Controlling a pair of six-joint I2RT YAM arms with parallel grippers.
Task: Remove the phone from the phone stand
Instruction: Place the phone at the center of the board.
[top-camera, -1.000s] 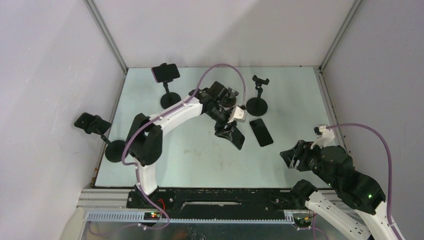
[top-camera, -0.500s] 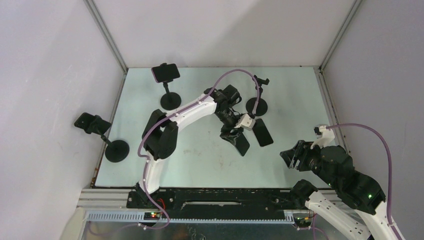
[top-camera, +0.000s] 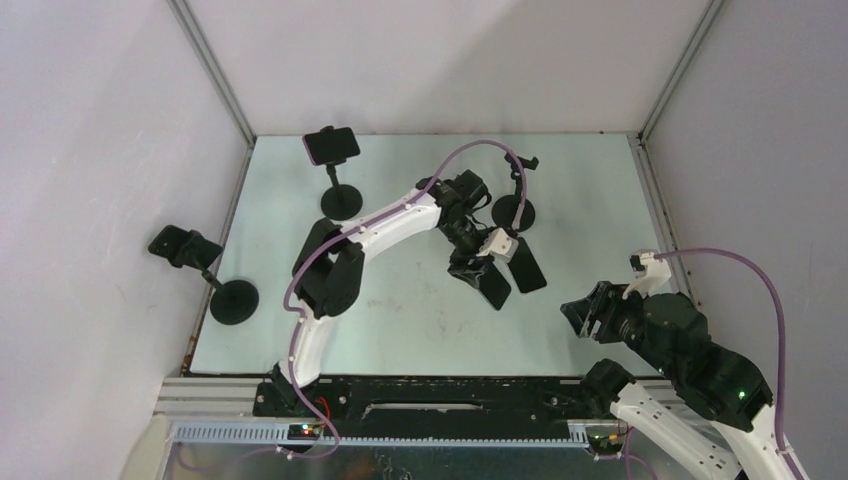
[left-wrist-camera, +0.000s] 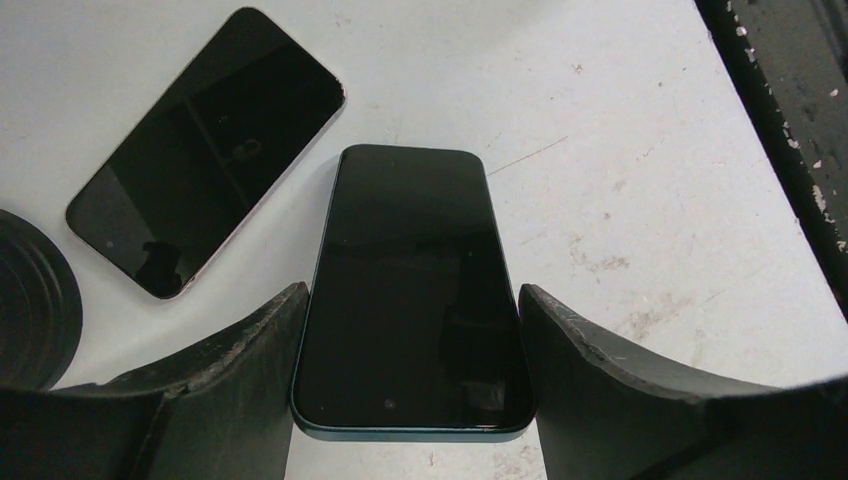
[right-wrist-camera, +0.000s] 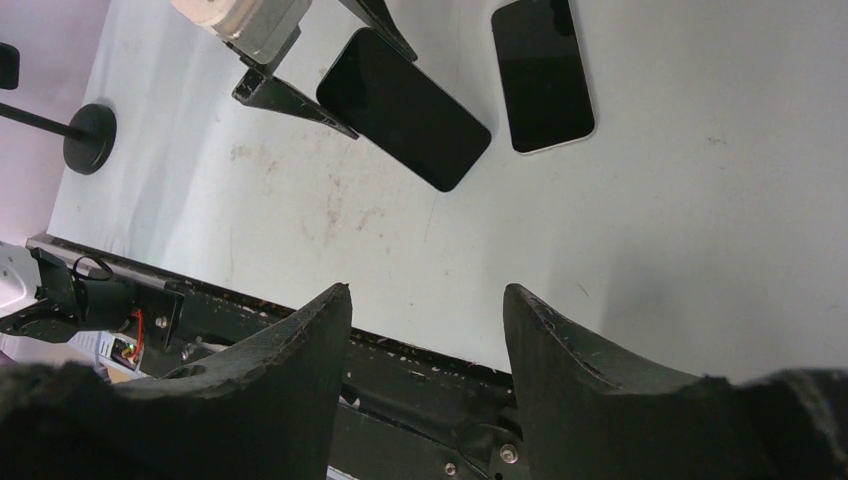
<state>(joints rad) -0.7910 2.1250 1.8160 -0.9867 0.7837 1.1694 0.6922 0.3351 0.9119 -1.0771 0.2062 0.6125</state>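
currently the left fingers (left-wrist-camera: 230, 380) clamp the dark phone (left-wrist-camera: 410, 290) by its long edges, its length running straight out from them, just left of a second phone (left-wrist-camera: 205, 150) on the desk (left-wrist-camera: 620, 150); the right fingers (right-wrist-camera: 290, 370) gape.

In your left wrist view, the phone (left-wrist-camera: 410, 290) at lower centre shows a glossy black screen with a dark teal rim. The second phone (left-wrist-camera: 205, 150), upper left, is black with a pale pinkish rim. Your worktop (left-wrist-camera: 640, 180) is off-white, flecked with brownish scuffs. The left gripper (left-wrist-camera: 412, 300) has matt black fingers (left-wrist-camera: 230, 380).
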